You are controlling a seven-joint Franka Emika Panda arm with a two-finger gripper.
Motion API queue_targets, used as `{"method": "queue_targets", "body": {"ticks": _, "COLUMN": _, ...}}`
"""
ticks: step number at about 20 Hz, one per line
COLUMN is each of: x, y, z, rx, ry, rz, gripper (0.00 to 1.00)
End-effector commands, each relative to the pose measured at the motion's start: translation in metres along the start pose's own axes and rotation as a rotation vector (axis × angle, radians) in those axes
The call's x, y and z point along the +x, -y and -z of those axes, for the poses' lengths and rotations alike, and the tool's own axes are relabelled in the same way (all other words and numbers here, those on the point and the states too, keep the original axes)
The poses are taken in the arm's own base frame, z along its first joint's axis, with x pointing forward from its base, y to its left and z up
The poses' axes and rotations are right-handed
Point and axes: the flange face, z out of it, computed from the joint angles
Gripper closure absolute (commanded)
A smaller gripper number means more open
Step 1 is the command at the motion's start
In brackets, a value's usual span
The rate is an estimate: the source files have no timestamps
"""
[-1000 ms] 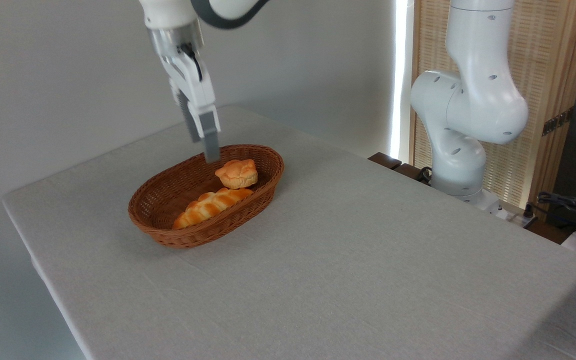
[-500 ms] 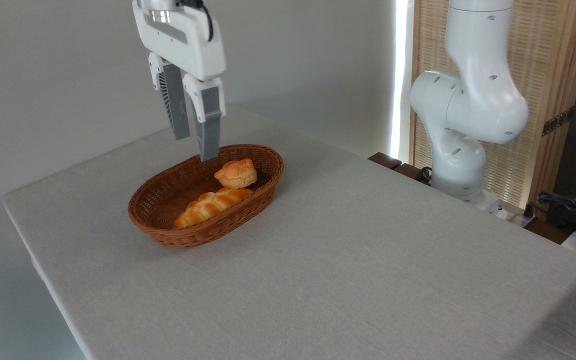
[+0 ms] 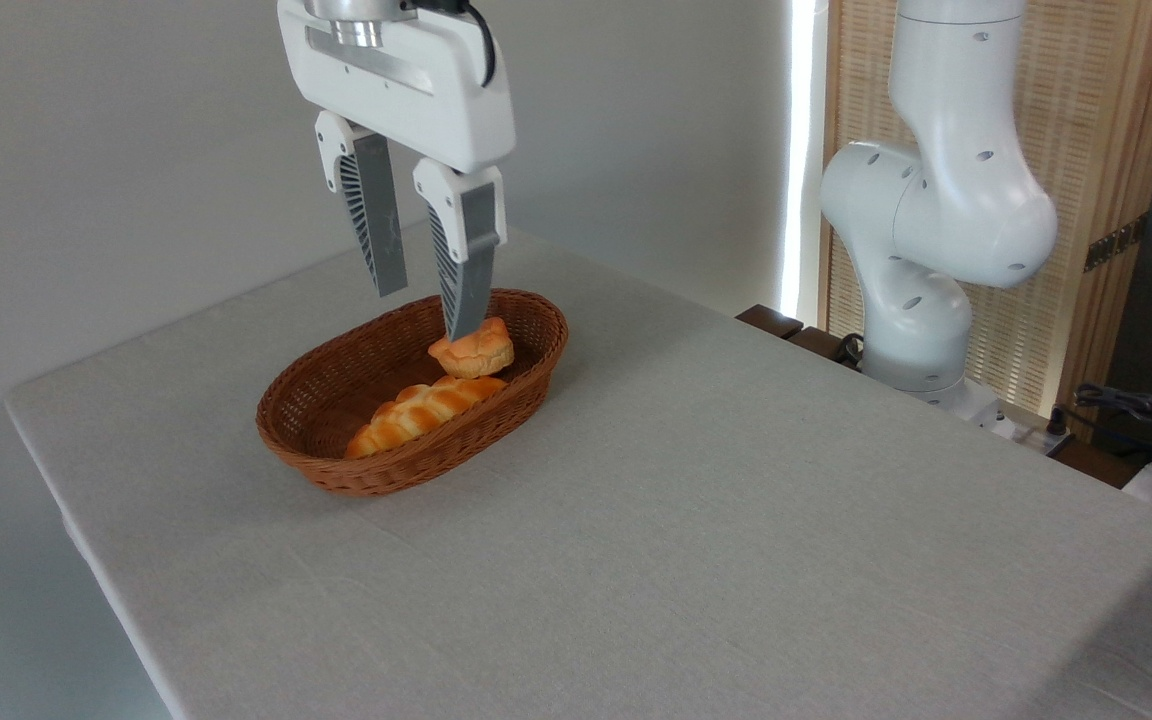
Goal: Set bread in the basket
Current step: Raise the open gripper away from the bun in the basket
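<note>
Bun's in the basket, my fingers spread empty above it.

The bread (image 3: 473, 349) sits at the basket's (image 3: 308, 446) far end against the braided loaf (image 3: 423, 407); my gripper (image 3: 426, 305) hangs unclenched. It looks light, glossy, maybe slick, so I'd pinch its sides. Grey cloth-covered table (image 3: 686, 520), plain wall behind.

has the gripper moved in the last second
Yes. The gripper has risen and turned, its open fingers now side by side above the basket, the right fingertip just over the round bun, which has stayed put.
</note>
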Motion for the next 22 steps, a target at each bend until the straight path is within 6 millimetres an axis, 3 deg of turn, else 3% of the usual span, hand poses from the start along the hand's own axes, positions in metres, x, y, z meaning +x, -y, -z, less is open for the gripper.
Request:
{"method": "queue_targets", "body": {"ticks": 1, "x": -0.003, "y": 0.004, "z": 0.0, "rx": -0.046, "ry": 0.031, "rz": 0.014, "gripper": 0.0}}
{"method": "queue_targets", "body": {"ticks": 6, "x": -0.004, "y": 0.008, "z": 0.007, "rx": -0.038, "ry": 0.024, "rz": 0.019, "gripper": 0.0}}
{"method": "queue_targets", "body": {"ticks": 22, "x": -0.006, "y": 0.009, "z": -0.003, "rx": -0.03, "ry": 0.058, "rz": 0.018, "gripper": 0.0}}
